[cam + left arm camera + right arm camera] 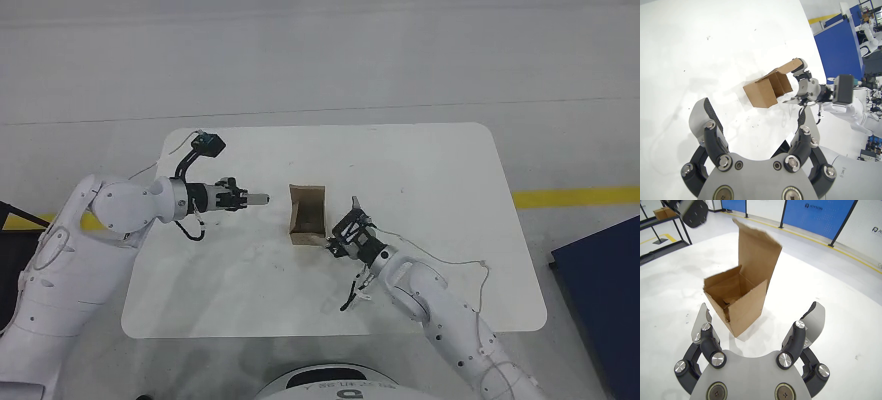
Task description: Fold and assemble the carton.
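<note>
Standing between left gripper (754, 105) and right gripper (759, 305), carton (307, 213) apparently touches neither's fingers (700, 321).

Matt brown cardboard carton (748, 308) with rough torn edges, smooth matt white tabletop (430, 170)

We see a plain brown carton (307, 212) on a white table (430, 180). We note grey floor (300, 60), yellow stripe (575, 196), blue panels (810, 217).

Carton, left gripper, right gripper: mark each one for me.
carton (747, 309), right wrist view, on its near side wall.
left gripper (264, 199), top view, midway between its fingertips.
right gripper (340, 230), top view, midway between its fingertips.
</note>
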{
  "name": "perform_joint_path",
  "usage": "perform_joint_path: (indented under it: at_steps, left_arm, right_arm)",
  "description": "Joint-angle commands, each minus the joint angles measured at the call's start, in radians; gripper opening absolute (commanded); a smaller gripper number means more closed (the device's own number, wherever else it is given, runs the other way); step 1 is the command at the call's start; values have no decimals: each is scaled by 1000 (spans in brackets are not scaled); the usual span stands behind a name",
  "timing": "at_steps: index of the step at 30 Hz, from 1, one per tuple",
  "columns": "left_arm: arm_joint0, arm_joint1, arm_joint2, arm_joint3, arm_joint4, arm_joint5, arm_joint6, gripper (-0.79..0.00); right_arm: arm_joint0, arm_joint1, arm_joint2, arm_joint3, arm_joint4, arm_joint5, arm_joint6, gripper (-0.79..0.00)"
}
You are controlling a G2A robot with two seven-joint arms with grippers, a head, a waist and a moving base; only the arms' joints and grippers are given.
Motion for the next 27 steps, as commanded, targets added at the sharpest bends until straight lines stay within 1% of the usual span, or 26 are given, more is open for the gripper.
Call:
perform_joint_path:
  at_steps: [1, 7, 9, 11, 13, 14, 16, 18, 19, 21, 23, 27]
  left_arm:
    - [12, 0, -9, 16, -42, -1, -7, 0]
    - [12, 0, -9, 16, -42, -1, -7, 0]
    - [30, 0, -10, 28, -24, 30, 30, 0]
    - [57, 0, -14, 22, -16, 54, 67, 0]
    - [81, 2, -27, 24, -17, 64, 87, 0]
    - [92, 2, -34, 25, -25, 63, 94, 0]
    - [109, 4, -46, 32, -27, 64, 108, 0]
    - [124, 4, -56, 34, -31, 64, 125, 0]
    - [131, 4, -61, 38, -37, 63, 134, 0]
    - [149, 5, -74, 45, -45, 58, 153, 0]
    - [166, 6, -88, 59, -53, 62, 177, 0]
    - [166, 6, -88, 59, -53, 62, 177, 0]
  right_arm:
    - [-10, 2, 9, -19, 9, -11, -8, 0]
    - [-10, 2, 9, -19, 9, -11, -8, 0]
    - [-5, 3, 8, -23, -1, -22, -20, 0]
    - [12, 6, -5, -54, -95, -41, -5, 0]
    - [29, 8, -37, -113, -207, -60, 44, 0]
    - [40, 8, -53, -141, -250, -71, 79, -34]
    - [71, 6, -90, -185, -309, -126, 149, -148]
    - [113, 2, -126, -198, -341, -188, 248, -222]
    - [141, -2, -147, -199, -352, -224, 307, -296]
    - [199, -13, -195, -192, -348, -300, 430, -302]
    - [260, -27, -244, -185, -342, -357, 556, -277]
    - [356, -59, -329, -175, -303, -411, 783, -274]
